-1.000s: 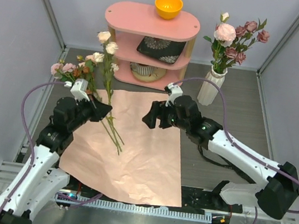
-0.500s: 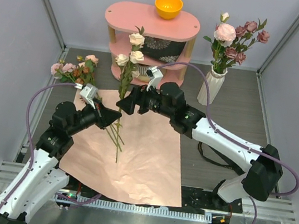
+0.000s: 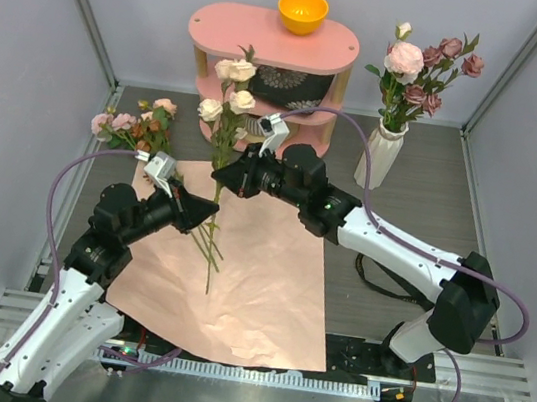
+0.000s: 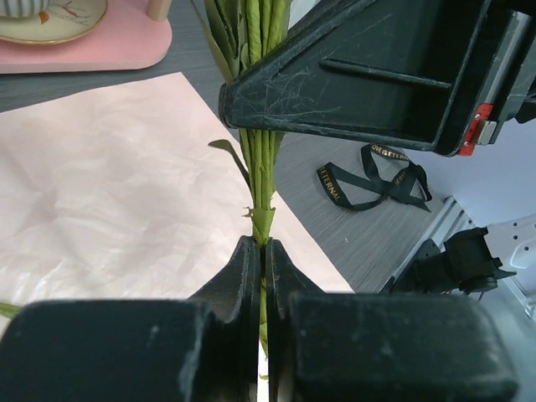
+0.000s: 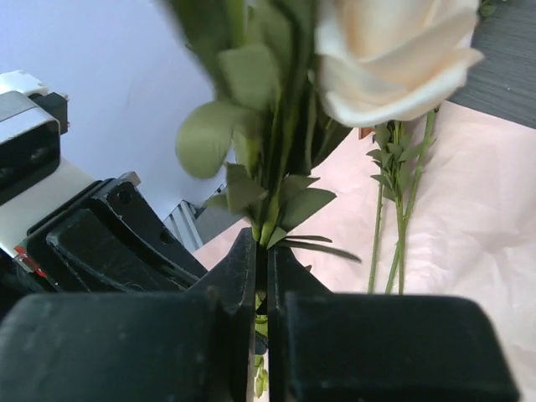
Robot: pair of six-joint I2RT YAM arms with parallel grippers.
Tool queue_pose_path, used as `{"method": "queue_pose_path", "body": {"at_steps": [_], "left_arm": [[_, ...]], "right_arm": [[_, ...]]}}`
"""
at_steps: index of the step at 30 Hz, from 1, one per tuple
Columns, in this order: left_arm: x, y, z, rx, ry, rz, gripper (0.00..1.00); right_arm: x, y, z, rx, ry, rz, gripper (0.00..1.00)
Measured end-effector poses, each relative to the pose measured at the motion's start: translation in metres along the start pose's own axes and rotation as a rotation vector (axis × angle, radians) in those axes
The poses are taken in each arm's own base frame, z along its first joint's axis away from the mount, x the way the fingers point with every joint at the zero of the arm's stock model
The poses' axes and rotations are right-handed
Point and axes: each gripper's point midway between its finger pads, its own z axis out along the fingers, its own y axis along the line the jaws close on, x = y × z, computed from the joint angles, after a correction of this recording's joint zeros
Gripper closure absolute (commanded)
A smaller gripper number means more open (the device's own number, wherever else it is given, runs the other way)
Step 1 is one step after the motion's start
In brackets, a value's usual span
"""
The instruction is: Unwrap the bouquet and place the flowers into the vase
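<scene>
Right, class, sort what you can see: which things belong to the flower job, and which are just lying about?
Job in hand:
cream roses, gripped by left gripper and right gripper
loose pink flowers
white vase
wrapping paper
black ribbon

Lying about:
orange bowl
pink shelf
dark patterned dish

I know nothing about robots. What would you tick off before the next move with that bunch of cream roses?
1. Left gripper shut on the cream rose stems: ok.
2. Right gripper shut on the same stems, higher up, just under the blooms: ok.
3. Stem ends lifted off the wrapping paper: cannot tell.
4. Vase upright at the back right: ok.
5. Room left in its neck, which holds other flowers: cannot tell.
6. Black ribbon lying on the table apart from the stems: ok.
</scene>
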Motion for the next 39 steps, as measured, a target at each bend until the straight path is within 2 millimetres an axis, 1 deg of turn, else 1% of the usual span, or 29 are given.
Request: {"method": "queue_pose_path", "body": {"at_steps": [1, 2, 4, 5, 7, 9, 10, 12, 14, 15, 16, 17, 18, 19, 20, 22, 24, 26, 27, 29, 31, 35, 39], "left_arm": [[0.000, 0.000, 0.000, -0.003, 0.000, 0.000, 0.62], [0.000, 0.001, 0.000, -0.006, -0.002, 0.004, 0.49], [-0.001, 0.003, 0.000, -0.016, -0.006, 0.012, 0.29], [-0.001, 0.004, 0.000, -0.025, -0.008, 0.008, 0.26], [-0.001, 0.008, 0.000, -0.048, -0.011, 0.008, 0.22], [0.000, 0.013, -0.001, -0.071, -0.008, 0.009, 0.20], [0.000, 0.015, -0.001, -0.081, -0.009, 0.009, 0.19], [0.001, 0.018, -0.001, -0.101, -0.007, 0.009, 0.19], [0.001, 0.021, -0.002, -0.117, -0.007, 0.007, 0.19], [0.001, 0.022, -0.002, -0.125, -0.007, 0.007, 0.19], [0.001, 0.023, -0.002, -0.131, -0.008, 0.007, 0.18], [0.001, 0.024, -0.002, -0.135, -0.008, 0.007, 0.19], [0.001, 0.025, -0.002, -0.139, -0.009, 0.008, 0.19], [0.001, 0.025, -0.002, -0.142, -0.009, 0.007, 0.19], [0.001, 0.025, -0.002, -0.144, -0.009, 0.007, 0.19], [0.001, 0.026, -0.002, -0.147, -0.009, 0.007, 0.19], [0.001, 0.026, -0.002, -0.147, -0.009, 0.007, 0.19], [0.001, 0.026, -0.002, -0.147, -0.008, 0.007, 0.19], [0.001, 0.026, -0.002, -0.148, -0.008, 0.007, 0.19], [0.001, 0.026, -0.002, -0.149, -0.008, 0.008, 0.19], [0.002, 0.027, -0.003, -0.152, -0.007, 0.010, 0.19], [0.001, 0.028, -0.003, -0.157, -0.009, 0.013, 0.19], [0.001, 0.029, -0.003, -0.159, -0.008, 0.020, 0.19]], "right_arm": [[0.000, 0.001, 0.000, -0.001, -0.001, -0.002, 0.99], [0.000, 0.001, 0.000, 0.000, -0.002, -0.003, 0.99], [0.000, -0.005, 0.000, 0.028, -0.006, -0.012, 0.99], [0.000, -0.010, 0.000, 0.049, -0.006, -0.017, 0.99], [-0.002, -0.028, -0.005, 0.125, -0.008, -0.024, 0.99], [-0.014, -0.051, -0.015, 0.194, -0.025, -0.023, 0.99], [-0.025, -0.066, -0.024, 0.234, -0.044, -0.021, 0.99], [-0.054, -0.098, -0.047, 0.325, -0.100, -0.017, 0.99], [-0.090, -0.131, -0.082, 0.431, -0.180, -0.029, 0.99], [-0.109, -0.145, -0.103, 0.496, -0.225, -0.048, 0.99], [-0.128, -0.156, -0.125, 0.565, -0.276, -0.073, 0.99], [-0.145, -0.160, -0.145, 0.624, -0.320, -0.103, 0.99], [-0.159, -0.160, -0.159, 0.662, -0.357, -0.133, 0.99], [-0.180, -0.153, -0.178, 0.703, -0.411, -0.191, 0.99], [-0.195, -0.148, -0.191, 0.730, -0.452, -0.231, 0.99], [-0.231, -0.130, -0.222, 0.779, -0.559, -0.332, 0.99], [-0.263, -0.119, -0.252, 0.834, -0.659, -0.422, 0.99], [-0.290, -0.115, -0.277, 0.900, -0.748, -0.514, 0.99], [-0.299, -0.117, -0.287, 0.935, -0.777, -0.549, 0.99], [-0.312, -0.123, -0.297, 0.987, -0.812, -0.596, 0.99], [-0.322, -0.134, -0.298, 1.023, -0.826, -0.642, 0.99], [-0.333, -0.152, -0.287, 1.042, -0.821, -0.737, 0.99], [-0.338, -0.160, -0.272, 1.027, -0.796, -0.825, 0.99]]}}
